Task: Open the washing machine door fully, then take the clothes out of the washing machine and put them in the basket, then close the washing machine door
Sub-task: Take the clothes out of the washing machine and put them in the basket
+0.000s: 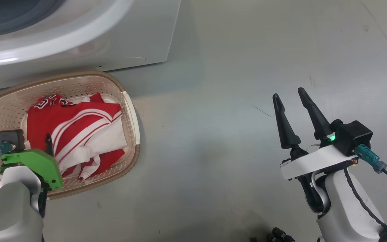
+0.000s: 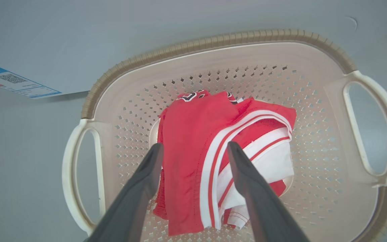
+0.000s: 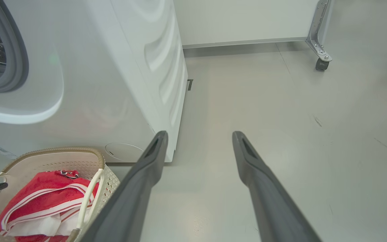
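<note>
So the clothes (image 1: 79,134) are lying bunched up inside the basket (image 1: 79,75), red with white stripes and some white fabric underneath. In the head view the pile is sitting around 8 o'clock, and its stripes are running roughly from 2 o'clock down to 8 o'clock. The dark lettering is peeking out at the end nearest the machine.

The basket is sitting on the floor (image 1: 230,101) just in front of the washing machine (image 1: 113,43). Its long axis, handle to handle, is running about 9 to 3, along the machine's front. The left gripper (image 2: 195,145) is hovering right over the pile with its fingers spread apart and nothing pinched between them.

The right gripper (image 1: 288,93) is hanging at about 4 o'clock, well apart from the basket, fingers wide and empty, pointing toward 12.

The floor is plain grey and smooth with a few scuffs. In the right wrist view the grey gasket (image 3: 15,60) is showing at 10 o'clock, and a metal leg on a caster (image 3: 319,50) is standing at 1 o'clock by a pale wall. A blue label (image 2: 12,80) is sitting low on the machine's front.
</note>
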You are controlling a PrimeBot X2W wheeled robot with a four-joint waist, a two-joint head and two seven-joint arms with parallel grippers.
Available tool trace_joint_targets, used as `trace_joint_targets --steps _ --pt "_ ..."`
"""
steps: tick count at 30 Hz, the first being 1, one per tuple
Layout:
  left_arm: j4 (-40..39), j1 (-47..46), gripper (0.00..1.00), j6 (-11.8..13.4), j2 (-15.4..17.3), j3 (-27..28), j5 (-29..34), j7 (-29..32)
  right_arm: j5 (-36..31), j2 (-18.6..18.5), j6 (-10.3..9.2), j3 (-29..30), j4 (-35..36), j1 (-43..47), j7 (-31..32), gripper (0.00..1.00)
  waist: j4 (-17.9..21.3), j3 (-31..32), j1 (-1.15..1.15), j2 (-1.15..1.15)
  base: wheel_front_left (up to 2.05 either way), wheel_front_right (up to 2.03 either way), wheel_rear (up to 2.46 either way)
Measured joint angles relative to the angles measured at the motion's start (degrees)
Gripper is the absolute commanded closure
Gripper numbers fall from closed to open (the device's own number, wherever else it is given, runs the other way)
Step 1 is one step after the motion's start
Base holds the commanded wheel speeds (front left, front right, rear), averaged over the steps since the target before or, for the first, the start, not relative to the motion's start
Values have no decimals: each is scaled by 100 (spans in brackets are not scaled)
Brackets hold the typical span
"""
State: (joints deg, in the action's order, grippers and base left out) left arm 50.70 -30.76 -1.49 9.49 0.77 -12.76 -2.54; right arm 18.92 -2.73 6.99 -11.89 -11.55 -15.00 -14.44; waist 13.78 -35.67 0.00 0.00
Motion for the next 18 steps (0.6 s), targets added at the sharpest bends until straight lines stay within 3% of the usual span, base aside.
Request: trace_joint_targets --steps 13,18 --pt "43 -62 0 -281 -178 -171 69 -1066 -49 -1 0 120 -167 -12 0 0 -213 627 0 0 0 0 0" --pt "-65 -49 0 -344 -277 -298 86 -1170 -49 -2 0 215 -254 12 0 0 -332 961 0 0 0 0 0"
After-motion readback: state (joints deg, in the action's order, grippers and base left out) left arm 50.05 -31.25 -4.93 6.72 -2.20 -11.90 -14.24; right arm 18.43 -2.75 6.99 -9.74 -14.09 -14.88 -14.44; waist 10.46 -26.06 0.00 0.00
